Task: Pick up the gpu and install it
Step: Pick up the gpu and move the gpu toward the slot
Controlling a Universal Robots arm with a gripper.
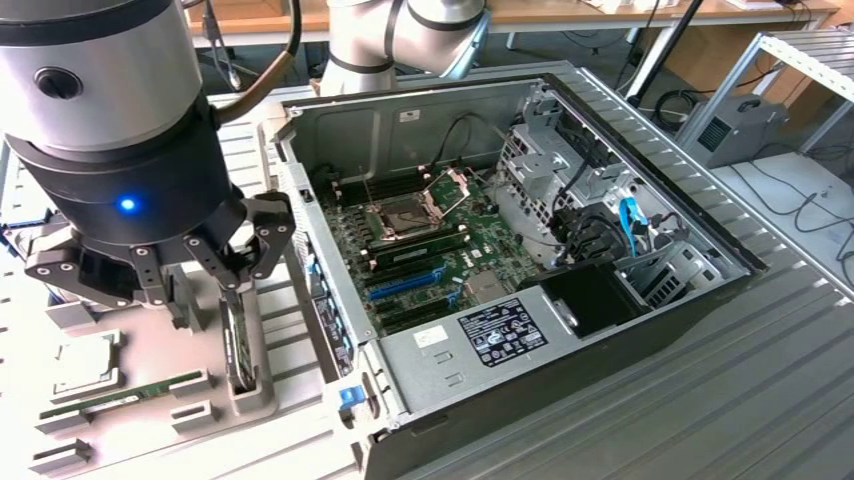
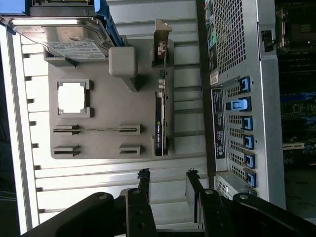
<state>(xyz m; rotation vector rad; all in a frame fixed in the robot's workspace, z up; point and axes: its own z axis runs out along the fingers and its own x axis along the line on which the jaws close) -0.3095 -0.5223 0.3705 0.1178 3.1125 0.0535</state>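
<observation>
The gpu (image 2: 159, 116) stands on its edge in a slot of the grey holder tray (image 2: 103, 79), its silvery end bracket (image 2: 161, 39) at one end. In the exterior view the black card (image 1: 242, 340) rises from the tray at the lower left, beside the computer case. My gripper (image 1: 220, 275) hangs just above the card, open, with nothing between its fingers. In the wrist view the gripper (image 2: 168, 174) has its dark fingertips (image 2: 144, 175) spread apart, short of the card's near end and roughly in line with it.
The open computer case (image 1: 534, 250) lies on the exterior view's right of the tray, its motherboard (image 1: 427, 240) and blue slots (image 1: 407, 285) exposed. The tray also holds a hard drive (image 2: 64, 42), a processor (image 2: 71, 97) and a memory stick (image 2: 101, 130). Another arm's base (image 1: 387, 40) stands behind the case.
</observation>
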